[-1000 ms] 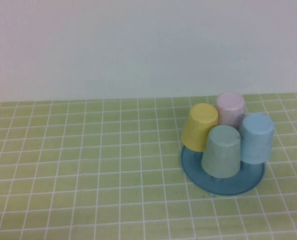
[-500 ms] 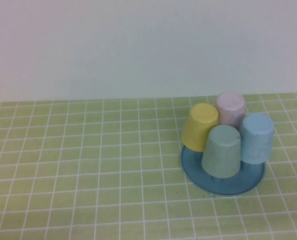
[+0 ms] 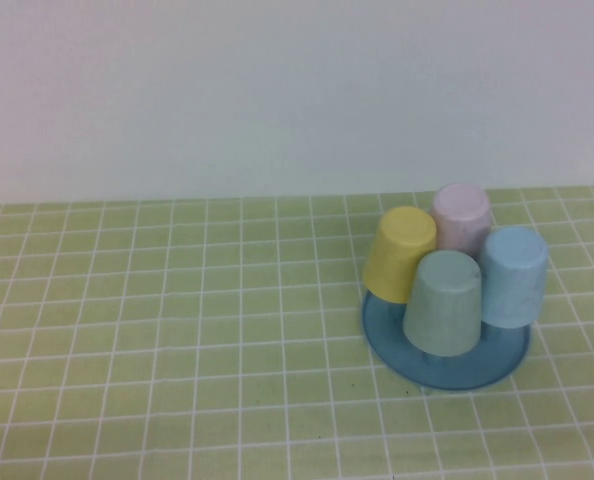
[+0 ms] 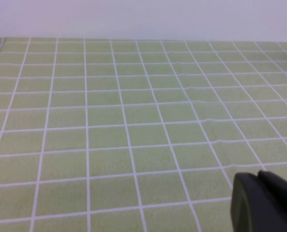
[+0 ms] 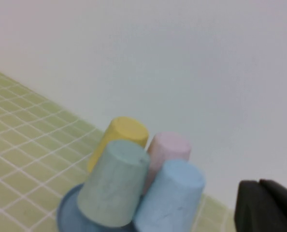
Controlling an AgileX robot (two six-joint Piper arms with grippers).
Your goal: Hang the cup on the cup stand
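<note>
The light sky-blue cup (image 3: 514,274) hangs upside down on the right side of the round blue cup stand (image 3: 389,347), whose pegs are hidden under the cups. The same cup (image 5: 170,198) and the stand's rim (image 5: 65,210) show in the right wrist view. My right gripper (image 5: 259,185) is shut and empty, held off to the side of the cup with a gap between them. In the left wrist view my left gripper (image 4: 258,176) is shut and empty above bare tablecloth. Neither arm appears in the high view.
A yellow cup (image 3: 401,252), a pink cup (image 3: 461,216) and a grey-green cup (image 3: 444,301) also hang upside down on the stand. A green checked tablecloth (image 3: 177,330) covers the table. A plain white wall (image 3: 277,90) rises behind.
</note>
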